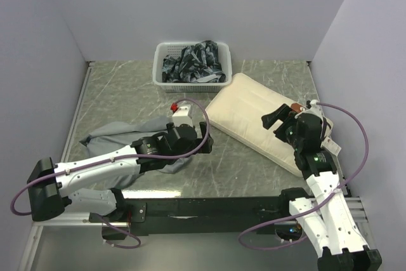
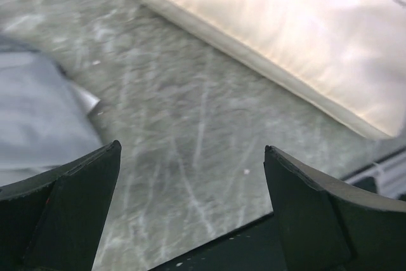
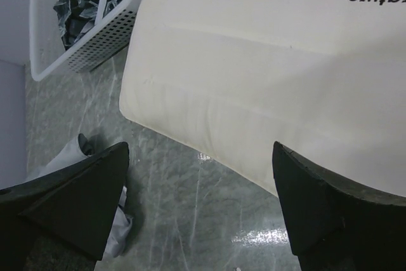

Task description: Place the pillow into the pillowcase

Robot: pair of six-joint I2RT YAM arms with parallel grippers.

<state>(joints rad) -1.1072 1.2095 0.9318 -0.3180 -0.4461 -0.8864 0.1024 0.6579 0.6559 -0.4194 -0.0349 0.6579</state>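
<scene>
Hovering over pillow (image 3: 266, 61), right gripper (image 3: 200, 150) (jaws apart)

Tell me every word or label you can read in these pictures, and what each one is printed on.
"ature": dark letters printed on the pillow, upside down in the right wrist view. The start of the word is cut off at the picture's edge.
Left wrist view: a dark print at the pillow's far corner, too blurred to read.
Top view: nothing is large enough to read.
</scene>
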